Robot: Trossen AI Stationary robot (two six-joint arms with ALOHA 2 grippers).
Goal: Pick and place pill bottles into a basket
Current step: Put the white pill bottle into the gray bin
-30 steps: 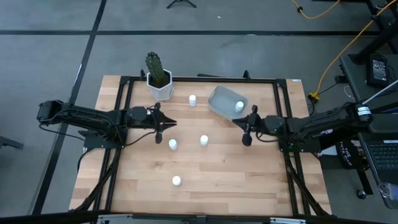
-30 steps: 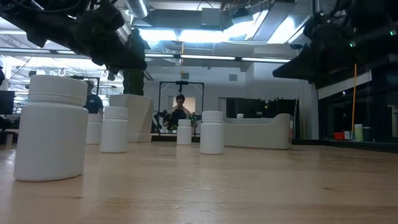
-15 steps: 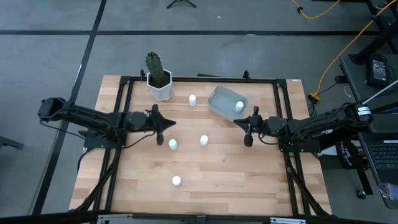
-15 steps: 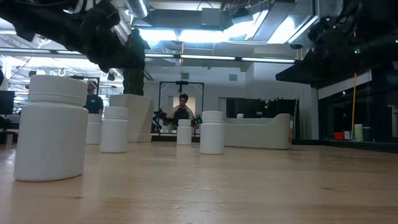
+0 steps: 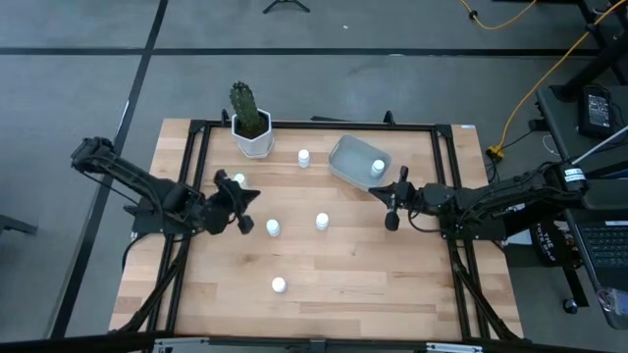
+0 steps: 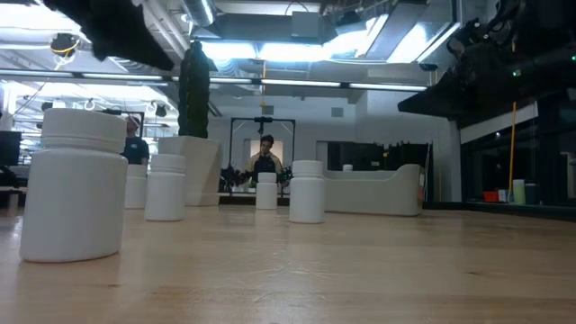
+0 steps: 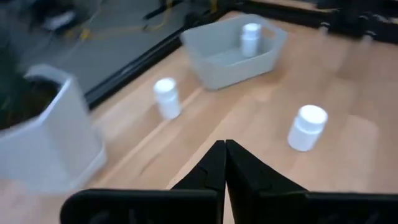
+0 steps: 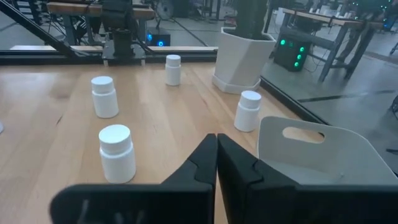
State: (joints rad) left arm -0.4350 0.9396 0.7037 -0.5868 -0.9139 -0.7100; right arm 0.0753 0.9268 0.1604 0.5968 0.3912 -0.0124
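In basket [image 5: 345, 162]: 1 bottle [image 5: 378, 168].

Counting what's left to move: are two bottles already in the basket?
No, the high view shows only one pill bottle inside the basket; the others stand on the table.

Desk [image 5: 343, 275]: pale butcher-block wood, smooth, low satin sheen. Small white cylindrical pill bottles [image 8: 117, 152]: matt plastic, smooth caps. Shallow grey-blue rectangular basket [image 7: 211, 56]: smooth semi-matt plastic. White hexagonal cactus pot [image 7: 50, 140]: smooth matt finish.
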